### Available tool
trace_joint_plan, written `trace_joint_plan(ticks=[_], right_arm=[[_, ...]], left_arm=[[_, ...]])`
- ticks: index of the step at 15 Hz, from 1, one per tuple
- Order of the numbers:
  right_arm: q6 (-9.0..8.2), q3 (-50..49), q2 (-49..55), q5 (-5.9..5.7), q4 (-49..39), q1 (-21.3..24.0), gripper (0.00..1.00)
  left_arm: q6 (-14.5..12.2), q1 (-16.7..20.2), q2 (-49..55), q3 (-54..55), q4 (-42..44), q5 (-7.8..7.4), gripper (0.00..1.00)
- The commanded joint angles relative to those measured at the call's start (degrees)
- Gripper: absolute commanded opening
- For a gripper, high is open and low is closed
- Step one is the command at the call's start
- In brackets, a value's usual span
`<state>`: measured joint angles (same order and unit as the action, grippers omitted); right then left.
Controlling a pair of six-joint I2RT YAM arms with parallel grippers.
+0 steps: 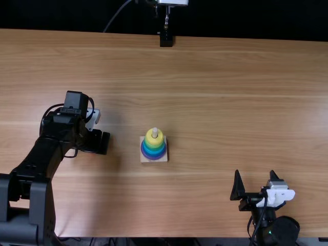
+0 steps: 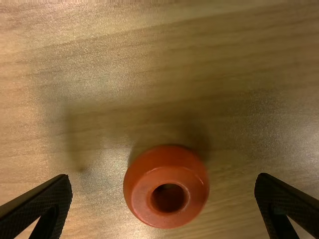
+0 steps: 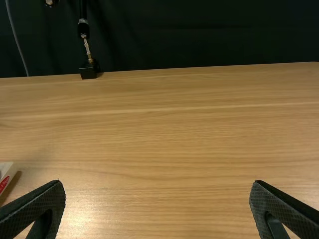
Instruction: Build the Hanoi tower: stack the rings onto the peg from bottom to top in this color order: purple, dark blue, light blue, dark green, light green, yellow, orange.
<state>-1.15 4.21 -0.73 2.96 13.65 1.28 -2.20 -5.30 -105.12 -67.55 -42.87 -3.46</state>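
In the top view my left gripper (image 1: 97,142) is low over the left part of the table. The left wrist view has the orange ring (image 2: 167,187) lying on the wood between the spread fingers of my left gripper (image 2: 163,199), touching neither. On the square base (image 1: 154,159) near the middle stands the peg (image 1: 155,132) with a stack of rings, the yellow ring (image 1: 154,138) uppermost and purple lowest. Well right of the stack, my right gripper (image 1: 254,182) is open with nothing held; the right wrist view gives the same for the right gripper (image 3: 157,199).
A black stand (image 1: 166,39) is at the table's far edge. Bare wood (image 1: 215,102) lies between the ring stack and the right arm. In the right wrist view a corner of the base (image 3: 6,175) shows at the left edge.
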Motion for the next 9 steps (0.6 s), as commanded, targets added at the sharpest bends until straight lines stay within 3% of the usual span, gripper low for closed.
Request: trace_joint_plan(ticks=[1, 9], right_arm=[[0.2, -3.3, 0.7, 0.2, 4.6, 0.7, 1.0], [0.2, -3.3, 0.7, 0.2, 4.6, 0.7, 1.0]], left_arm=[[-0.3, -0.7, -1.7, -1.4, 0.1, -0.75, 1.0], [-0.7, -0.7, -1.8, 0.0, -0.2, -0.75, 1.0]])
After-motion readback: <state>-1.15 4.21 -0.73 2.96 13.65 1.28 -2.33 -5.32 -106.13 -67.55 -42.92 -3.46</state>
